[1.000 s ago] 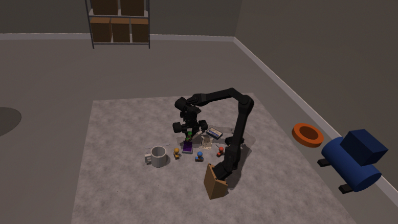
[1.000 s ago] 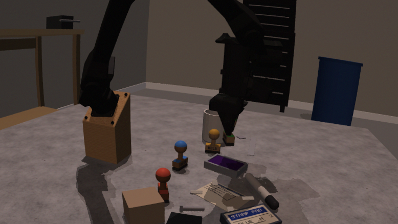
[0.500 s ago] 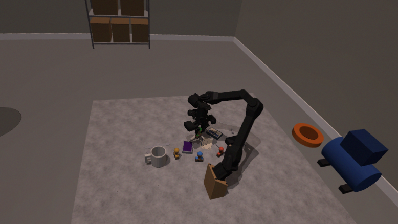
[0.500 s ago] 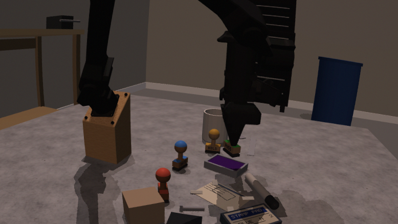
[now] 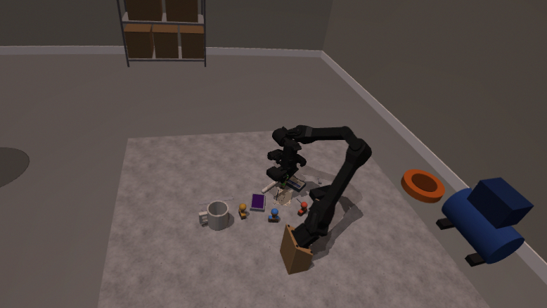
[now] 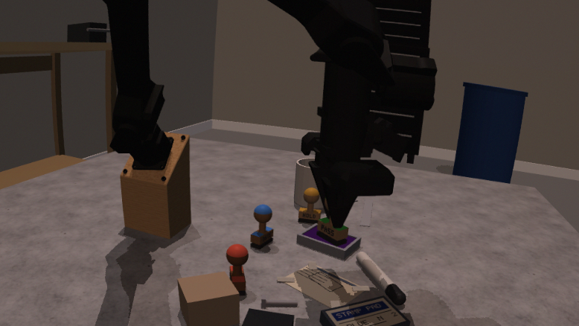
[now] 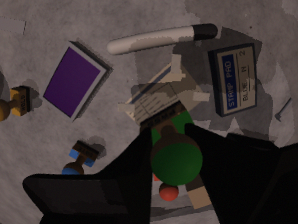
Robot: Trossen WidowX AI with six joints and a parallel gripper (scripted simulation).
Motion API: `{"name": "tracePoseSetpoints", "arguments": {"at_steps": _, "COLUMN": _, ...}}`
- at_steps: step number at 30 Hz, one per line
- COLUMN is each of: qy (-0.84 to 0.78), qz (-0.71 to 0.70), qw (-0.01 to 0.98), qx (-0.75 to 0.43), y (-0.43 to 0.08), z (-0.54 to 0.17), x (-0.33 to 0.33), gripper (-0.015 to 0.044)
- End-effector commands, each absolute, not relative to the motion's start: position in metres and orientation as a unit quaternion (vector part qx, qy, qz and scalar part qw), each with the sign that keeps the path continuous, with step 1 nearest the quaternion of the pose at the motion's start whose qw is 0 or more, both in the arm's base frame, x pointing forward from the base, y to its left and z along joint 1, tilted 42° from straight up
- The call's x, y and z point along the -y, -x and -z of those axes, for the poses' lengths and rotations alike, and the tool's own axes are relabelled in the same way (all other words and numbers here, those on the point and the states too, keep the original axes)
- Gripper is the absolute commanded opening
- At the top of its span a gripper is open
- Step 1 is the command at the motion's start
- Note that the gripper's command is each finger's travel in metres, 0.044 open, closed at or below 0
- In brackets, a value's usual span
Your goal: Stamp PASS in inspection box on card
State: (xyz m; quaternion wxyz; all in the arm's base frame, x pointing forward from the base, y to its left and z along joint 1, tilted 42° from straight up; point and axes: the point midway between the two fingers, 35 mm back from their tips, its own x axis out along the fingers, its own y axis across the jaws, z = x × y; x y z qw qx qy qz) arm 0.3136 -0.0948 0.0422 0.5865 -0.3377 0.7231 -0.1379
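Observation:
My gripper [image 5: 283, 178] [image 6: 336, 223] [image 7: 168, 131] is shut on the green-topped PASS stamp [image 6: 333, 231] [image 7: 176, 159], which hangs upright in the air. In the wrist view the stamp's block overlaps the near edge of the card [image 5: 285, 197] [image 6: 313, 285] [image 7: 188, 82]. The card is taped down and carries printed lines; the stamp and shadow hide part of it, and I cannot make out a print. The purple ink pad [image 5: 257, 201] [image 6: 309, 233] [image 7: 72, 82] lies open beside the card; in the exterior view the stamp overlaps it only by line of sight.
A STAMP PAD lid [image 5: 295, 183] [image 6: 366, 311] [image 7: 238, 80] and marker [image 5: 269, 187] [image 6: 377, 274] [image 7: 155, 42] flank the card. Yellow HOLD [image 5: 242, 207] [image 6: 311, 196], blue [image 5: 274, 212] [image 6: 263, 213] and red [image 5: 303, 206] [image 6: 237, 255] stamps stand nearby, with a mug [image 5: 218, 219] and block [image 6: 208, 293].

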Motion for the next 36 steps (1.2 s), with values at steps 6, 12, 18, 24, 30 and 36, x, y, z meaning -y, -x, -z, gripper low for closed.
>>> {"name": "tracePoseSetpoints", "arguments": {"at_steps": 6, "qy": 0.341, "qz": 0.135, "qw": 0.585, "qx": -0.723, "y": -0.313, "z": -0.039, "x": 0.098, "gripper": 0.0000}}
{"name": "tracePoseSetpoints", "arguments": {"at_steps": 12, "qy": 0.341, "qz": 0.135, "qw": 0.585, "qx": -0.723, "y": -0.313, "z": -0.036, "x": 0.101, "gripper": 0.0000}}
{"name": "tracePoseSetpoints", "arguments": {"at_steps": 18, "qy": 0.341, "qz": 0.135, "qw": 0.585, "qx": -0.723, "y": -0.313, "z": -0.033, "x": 0.104, "gripper": 0.0000}}
{"name": "tracePoseSetpoints", "arguments": {"at_steps": 24, "qy": 0.341, "qz": 0.135, "qw": 0.585, "qx": -0.723, "y": -0.313, "z": -0.030, "x": 0.106, "gripper": 0.0000}}
{"name": "tracePoseSetpoints", "arguments": {"at_steps": 30, "qy": 0.341, "qz": 0.135, "qw": 0.585, "qx": -0.723, "y": -0.313, "z": -0.027, "x": 0.109, "gripper": 0.0000}}
{"name": "tracePoseSetpoints", "arguments": {"at_steps": 36, "qy": 0.341, "qz": 0.135, "qw": 0.585, "qx": -0.723, "y": -0.312, "z": -0.024, "x": 0.111, "gripper": 0.0000}}
